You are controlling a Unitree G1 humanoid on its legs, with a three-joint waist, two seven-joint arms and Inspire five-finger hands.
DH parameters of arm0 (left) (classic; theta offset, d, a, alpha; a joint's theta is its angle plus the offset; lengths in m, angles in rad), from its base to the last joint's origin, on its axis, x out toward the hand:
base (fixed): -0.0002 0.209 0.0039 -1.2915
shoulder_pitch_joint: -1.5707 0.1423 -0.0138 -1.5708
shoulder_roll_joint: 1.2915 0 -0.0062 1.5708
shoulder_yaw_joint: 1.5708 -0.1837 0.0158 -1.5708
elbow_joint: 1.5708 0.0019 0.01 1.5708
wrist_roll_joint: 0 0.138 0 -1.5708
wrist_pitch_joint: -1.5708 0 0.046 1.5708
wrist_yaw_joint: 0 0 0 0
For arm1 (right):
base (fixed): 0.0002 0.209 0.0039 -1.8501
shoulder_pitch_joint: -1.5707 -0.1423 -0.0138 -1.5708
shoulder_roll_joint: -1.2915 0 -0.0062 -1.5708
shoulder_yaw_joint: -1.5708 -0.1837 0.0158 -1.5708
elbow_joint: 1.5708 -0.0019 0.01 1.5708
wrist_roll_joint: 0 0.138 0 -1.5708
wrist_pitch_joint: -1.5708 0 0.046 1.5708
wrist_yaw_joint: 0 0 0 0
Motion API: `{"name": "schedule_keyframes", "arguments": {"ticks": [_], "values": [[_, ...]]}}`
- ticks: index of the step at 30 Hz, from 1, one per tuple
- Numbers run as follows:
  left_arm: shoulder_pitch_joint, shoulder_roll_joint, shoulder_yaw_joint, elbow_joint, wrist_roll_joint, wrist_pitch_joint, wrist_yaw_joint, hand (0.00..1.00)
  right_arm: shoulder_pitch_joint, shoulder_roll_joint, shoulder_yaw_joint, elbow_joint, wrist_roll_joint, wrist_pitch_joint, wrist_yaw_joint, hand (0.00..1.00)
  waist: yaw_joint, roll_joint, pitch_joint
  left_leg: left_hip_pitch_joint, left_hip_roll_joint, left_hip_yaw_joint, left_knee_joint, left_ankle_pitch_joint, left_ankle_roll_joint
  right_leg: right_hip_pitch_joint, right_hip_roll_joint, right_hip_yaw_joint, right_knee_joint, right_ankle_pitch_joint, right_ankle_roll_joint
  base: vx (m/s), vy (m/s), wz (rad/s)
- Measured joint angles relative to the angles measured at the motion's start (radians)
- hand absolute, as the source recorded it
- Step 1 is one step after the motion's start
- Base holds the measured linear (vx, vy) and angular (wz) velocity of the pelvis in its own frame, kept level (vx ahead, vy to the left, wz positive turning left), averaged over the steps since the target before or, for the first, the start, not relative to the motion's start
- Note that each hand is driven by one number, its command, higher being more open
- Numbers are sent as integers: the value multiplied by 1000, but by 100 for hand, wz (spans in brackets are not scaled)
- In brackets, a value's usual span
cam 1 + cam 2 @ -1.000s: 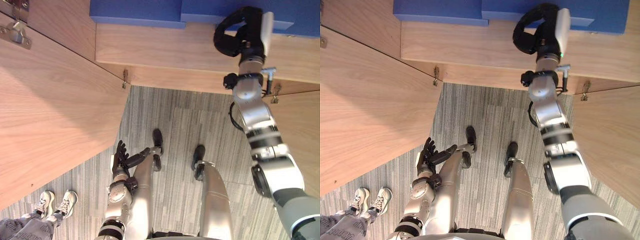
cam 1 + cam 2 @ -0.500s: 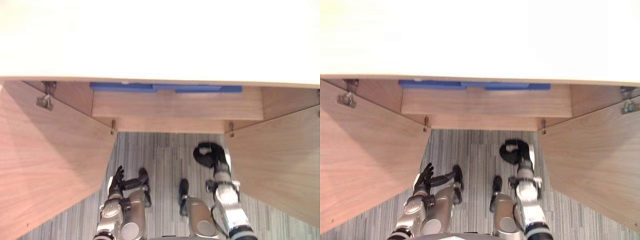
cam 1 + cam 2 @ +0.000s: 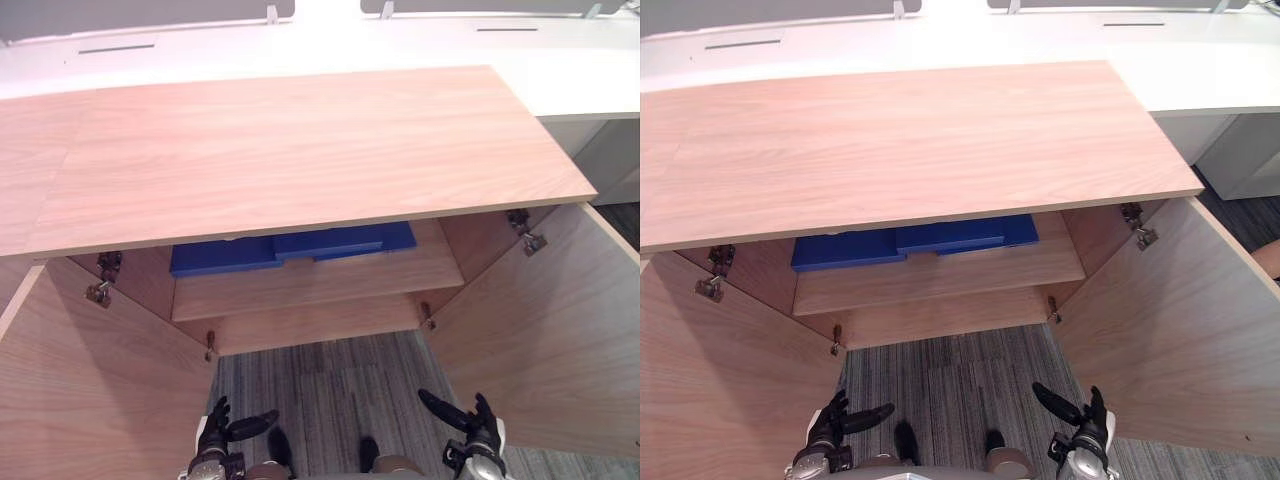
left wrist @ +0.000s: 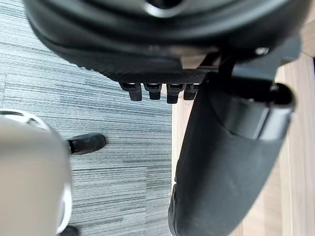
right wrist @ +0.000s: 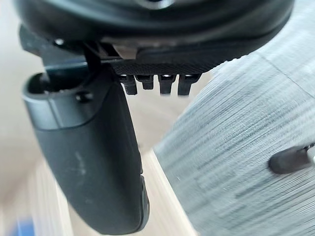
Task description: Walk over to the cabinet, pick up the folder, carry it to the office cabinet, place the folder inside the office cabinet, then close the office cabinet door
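While both doors of the office cabinet (image 3: 300, 150) stand swung wide, the left door (image 3: 90, 400) and the right door (image 3: 540, 340) flank its open front. Inside, the blue folder (image 3: 290, 248) lies flat on the shelf (image 3: 320, 290), well back from the shelf's front edge and partly hidden under the cabinet top; it shows as three flat blue slabs, the middle one overlapping the right one. Low over the grey carpet (image 3: 330, 385), the left hand (image 3: 222, 430) has straight fingers and its thumb spread, holding nothing. The right hand (image 3: 468, 420) is likewise spread and empty, just beside the right door
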Motion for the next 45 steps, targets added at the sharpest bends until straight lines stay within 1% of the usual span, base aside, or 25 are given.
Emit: {"name": "schedule_keyframes", "arguments": {"ticks": [1,4,5,8,9,11,12,13,15,17,19,22,23,28,31,33,35,36,37,38,40,41,42,44,45], "values": [[6,0,3,-1,4,1,0,100,0,1,-39,-10,41,0,-1,100,-12,2,-2,4,-1,7,0,-5,-5,-1,1,13,-1,2,0,-80,20,-32],[17,-3,13,-1,4,2,0,100,0,-1,-146,-90,150,-5,-8,100,-19,11,-6,5,2,54,0,-14,-1,-25,5,69,-8,7,-3,-82,32,-51],[23,-4,13,-1,4,2,-1,100,-2,-6,-198,-137,191,-16,-19,100,-29,15,-8,6,-2,66,0,-20,1,-35,6,94,-8,9,-4,-33,34,-57],[30,-4,13,-2,4,2,-4,100,-18,-39,-251,-168,214,-32,-29,100,-43,18,-9,15,-9,94,0,-36,6,-44,5,125,-8,13,-11,9,33,-42],[32,-5,9,-1,4,1,-9,100,-29,-68,-278,-179,232,-39,-33,100,-44,24,-9,18,-12,112,1,-43,5,-51,5,147,-9,19,-20,39,40,-52],[33,-4,-3,-1,5,-3,-20,100,-54,-118,-310,-187,243,-45,-36,100,-48,32,-7,21,-18,135,6,-55,9,-59,3,173,-14,24,-18,68,38,-53],[36,-3,-6,-1,5,-6,-27,100,-94,-162,-327,-187,244,-48,-38,100,-49,42,-7,21,-26,164,6,-65,6,-71,3,205,-23,40,-4,81,31,-53],[37,-3,-7,0,5,-6,-29,100,-112,-181,-327,-187,244,-51,-38,100,-51,47,-8,21,-28,170,7,-65,8,-75,4,216,-26,48,2,83,24,-59],[38,-3,-8,1,7,-9,-42,100,-181,-250,-323,-181,244,-55,-28,100,-56,72,-4,22,-31,186,7,-71,15,-83,5,248,-42,65,4,88,-14,-52],[38,-4,-12,1,6,-17,-46,100,-252,-320,-292,-142,244,-61,-19,100,-58,95,8,22,-28,189,21,-90,14,-89,9,271,-44,77,10,94,-54,-54],[38,-7,-40,1,6,-25,-49,100,-347,-429,-206,-59,243,-62,-7,100,-58,130,27,23,-21,197,57,-126,8,-92,12,295,-43,88,22,69,-63,-49],[37,-15,-78,-5,4,-35,-51,100,-448,-515,-139,31,243,-62,1,100,-56,164,44,10,-15,200,89,-156,8,-112,10,313,-42,100,40,22,-61,-41],[37,-17,-98,-9,4,-41,-54,100,-480,-563,-97,75,243,-62,12,100,-56,175,54,1,-16,206,101,-166,10,-124,8,322,-42,107,49,-3,-53,-32],[37,-33,-146,-26,1,-52,-60,100,-554,-676,26,136,241,-56,44,100,-66,205,85,-21,-28,207,115,-177,15,-156,-1,326,-41,131,57,-36,-45,-21],[36,-40,-165,-42,-18,-54,-60,100,-558,-685,56,116,239,-53,47,100,-70,208,97,-35,-31,208,132,-183,16,-166,-7,324,-46,141,57,-74,-62,-6],[36,-48,-164,-46,-18,-55,-60,100,-511,-681,56,25,240,-41,45,100,-70,207,98,-47,-35,210,138,-184,15,-176,-11,322,-51,142,56,-77,-80,-6],[37,-51,-160,-44,-19,-55,-58,100,-419,-655,52,-116,240,-37,44,100,-72,205,100,-50,-36,212,142,-185,13,-176,-14,320,-63,142,56,-60,-97,-10],[38,-52,-158,-43,-17,-55,-57,100,-349,-622,51,-230,238,-38,46,100,-80,197,105,-50,-35,213,144,-185,13,-173,-15,320,-72,141,56,-53,-127,-17],[39,-55,-152,-39,-16,-54,-57,100,-282,-582,53,-342,230,-38,55,100,-94,196,106,-49,-32,213,147,-185,12,-172,-14,321,-76,141,57,-31,-85,-17],[40,-59,-146,-37,-15,-53,-57,100,-248,-558,55,-398,225,-38,63,100,-102,195,106,-46,-29,214,147,-185,12,-170,-6,325,-77,141,57,-37,-122,-21],[40,-69,-125,-37,-14,-52,-57,100,-136,-477,83,-560,210,-42,78,100,-117,181,115,-24,-21,223,147,-188,8,-154,6,339,-82,141,56,-25,-96,-29],[41,-70,-119,-34,-14,-52,-59,100,-80,-433,109,-631,190,-42,86,100,-123,166,114,-11,-15,240,148,-192,3,-148,14,354,-86,143,54,-14,-73,-35],[41,-70,-115,-32,-13,-52,-61,100,-52,-413,123,-664,182,-42,93,100,-123,158,114,-7,-11,251,150,-194,0,-148,19,363,-87,145,53,-8,-71,-48],[39,-60,-98,-34,6,-53,-68,100,71,-356,184,-778,176,-43,129,100,-133,125,113,5,3,280,162,-203,-4,-145,34,392,-89,152,51,13,-70,-42],[39,-55,-98,-33,8,-53,-69,100,102,-346,199,-800,174,-43,141,100,-137,117,112,8,7,283,167,-207,-5,-142,37,396,-89,153,51,36,-93,-31]]}}
